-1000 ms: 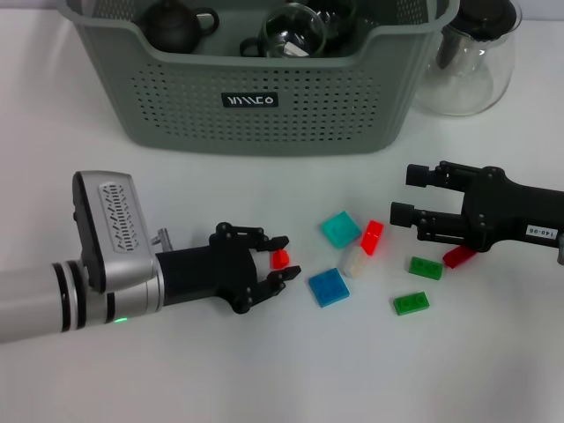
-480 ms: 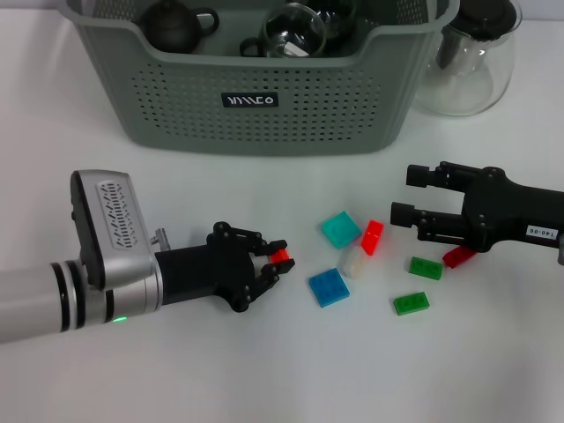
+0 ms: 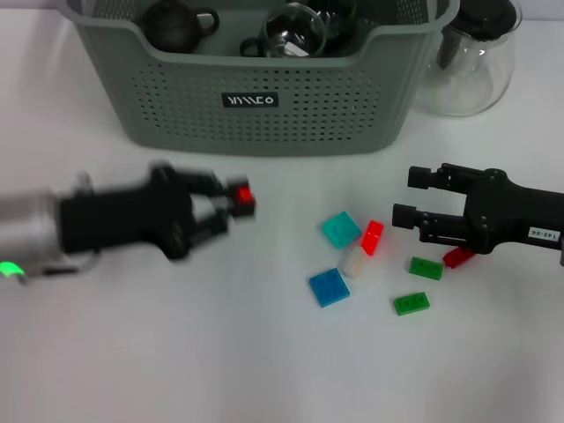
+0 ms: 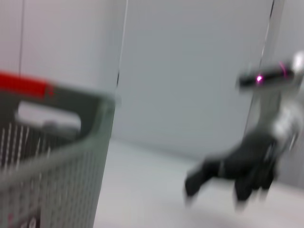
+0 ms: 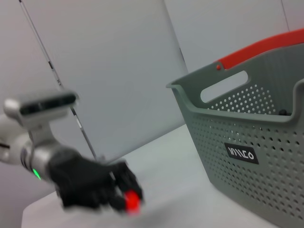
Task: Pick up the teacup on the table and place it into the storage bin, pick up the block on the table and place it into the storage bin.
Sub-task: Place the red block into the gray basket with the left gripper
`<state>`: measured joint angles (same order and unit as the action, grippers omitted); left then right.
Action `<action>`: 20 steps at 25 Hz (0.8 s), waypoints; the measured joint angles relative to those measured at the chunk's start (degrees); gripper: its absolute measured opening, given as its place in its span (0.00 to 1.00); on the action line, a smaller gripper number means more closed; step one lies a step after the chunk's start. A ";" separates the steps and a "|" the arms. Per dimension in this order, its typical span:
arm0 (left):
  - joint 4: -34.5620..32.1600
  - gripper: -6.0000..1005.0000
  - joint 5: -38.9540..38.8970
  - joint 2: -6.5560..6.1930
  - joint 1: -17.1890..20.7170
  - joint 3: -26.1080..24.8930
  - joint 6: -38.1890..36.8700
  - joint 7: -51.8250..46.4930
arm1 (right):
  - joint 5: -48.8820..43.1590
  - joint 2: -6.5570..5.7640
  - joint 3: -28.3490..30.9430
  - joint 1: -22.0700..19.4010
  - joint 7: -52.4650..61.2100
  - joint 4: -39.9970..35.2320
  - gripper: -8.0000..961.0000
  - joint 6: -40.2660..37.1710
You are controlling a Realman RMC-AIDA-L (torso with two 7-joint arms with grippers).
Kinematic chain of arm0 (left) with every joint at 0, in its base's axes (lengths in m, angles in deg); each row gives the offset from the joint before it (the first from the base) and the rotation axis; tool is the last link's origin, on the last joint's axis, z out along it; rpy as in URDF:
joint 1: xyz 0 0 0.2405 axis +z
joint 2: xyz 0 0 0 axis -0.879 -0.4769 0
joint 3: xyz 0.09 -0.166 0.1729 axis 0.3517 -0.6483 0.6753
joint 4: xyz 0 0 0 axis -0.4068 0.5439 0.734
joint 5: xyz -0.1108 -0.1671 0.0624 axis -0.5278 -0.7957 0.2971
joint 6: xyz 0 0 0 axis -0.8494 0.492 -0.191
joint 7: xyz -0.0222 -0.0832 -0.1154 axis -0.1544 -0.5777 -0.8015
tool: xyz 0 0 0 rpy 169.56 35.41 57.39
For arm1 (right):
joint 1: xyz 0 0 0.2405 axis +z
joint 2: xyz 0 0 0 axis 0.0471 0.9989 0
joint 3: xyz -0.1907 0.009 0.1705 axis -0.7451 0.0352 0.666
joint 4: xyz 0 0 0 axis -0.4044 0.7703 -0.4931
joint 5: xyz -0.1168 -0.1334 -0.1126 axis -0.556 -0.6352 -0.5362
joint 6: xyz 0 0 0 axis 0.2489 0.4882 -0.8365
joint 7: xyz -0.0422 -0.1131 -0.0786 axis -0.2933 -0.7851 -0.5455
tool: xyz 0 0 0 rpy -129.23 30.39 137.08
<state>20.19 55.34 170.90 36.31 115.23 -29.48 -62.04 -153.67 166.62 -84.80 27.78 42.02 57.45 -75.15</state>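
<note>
The left arm (image 3: 35,225) is a round silver tube with a small green light glowing near its end. At its front sits a black part, and the left gripper (image 3: 231,201) on it is black too, with thin black fingers (image 3: 214,183). In the right wrist view this arm has a flat silver box (image 5: 40,105) on top, at about 12 o'clock from the black part.

The right arm (image 3: 529,220) is black and boxy. It has a small white sticker (image 3: 538,232) with black writing on its side. The right gripper (image 3: 407,196) has two long black fingers (image 3: 423,177) that look like bars, with bumpy edges.
</note>
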 joint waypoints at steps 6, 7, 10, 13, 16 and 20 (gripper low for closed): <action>-14.49 0.19 -5.26 -2.00 -5.66 -3.51 -5.22 -21.87 | 0.00 0.00 0.01 0.22 -0.08 -0.01 0.83 0.01; -16.64 0.20 -5.60 -2.43 -7.17 -3.42 -3.97 -25.50 | 0.00 0.00 0.00 0.24 -0.13 0.01 0.83 0.00; -20.39 0.20 -5.02 -4.77 -12.78 -1.97 1.60 -35.62 | -0.11 0.00 -0.06 0.30 -0.23 0.03 0.83 0.04; -20.65 0.20 -3.64 -7.40 -17.72 2.00 8.66 -43.19 | -0.40 0.00 -0.07 0.31 -0.27 0.04 0.83 0.02; -19.69 0.20 -0.15 -8.85 -22.10 8.10 19.43 -49.72 | -0.47 0.13 -0.09 0.32 -0.37 0.06 0.83 0.07; -16.18 0.19 4.61 -8.21 -25.98 16.64 31.57 -53.97 | -0.51 0.27 -0.09 0.42 -0.46 0.06 0.83 0.20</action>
<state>4.01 59.95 162.69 10.33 131.87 2.08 -116.00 -154.18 166.90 -84.89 28.21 41.56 57.51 -74.95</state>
